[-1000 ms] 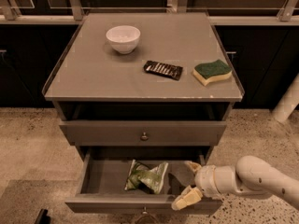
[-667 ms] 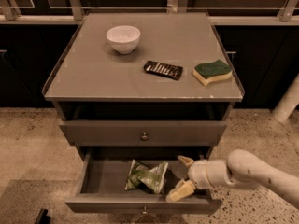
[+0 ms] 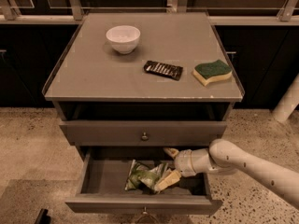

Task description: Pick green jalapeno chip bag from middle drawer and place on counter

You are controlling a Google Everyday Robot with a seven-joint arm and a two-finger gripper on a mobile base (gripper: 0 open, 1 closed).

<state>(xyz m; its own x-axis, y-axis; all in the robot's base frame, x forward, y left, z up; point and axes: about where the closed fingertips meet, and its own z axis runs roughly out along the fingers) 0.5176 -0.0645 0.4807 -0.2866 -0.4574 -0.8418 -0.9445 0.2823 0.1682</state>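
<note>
Two fingers of my gripper (image 3: 169,167) sit spread at the bag (image 3: 144,175) lying in the open drawer (image 3: 100,175), so I judge grasping is underway and next I must close, then lift toward the counter (image 3: 93,73).

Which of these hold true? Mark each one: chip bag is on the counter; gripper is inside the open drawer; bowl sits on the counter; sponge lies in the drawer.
1. The green jalapeno chip bag is on the counter. False: it lies in the middle drawer.
2. The gripper is inside the open drawer. True, right beside the bag.
3. The white bowl sits on the counter. True.
4. The sponge lies in the drawer. False: it is on the counter.
</note>
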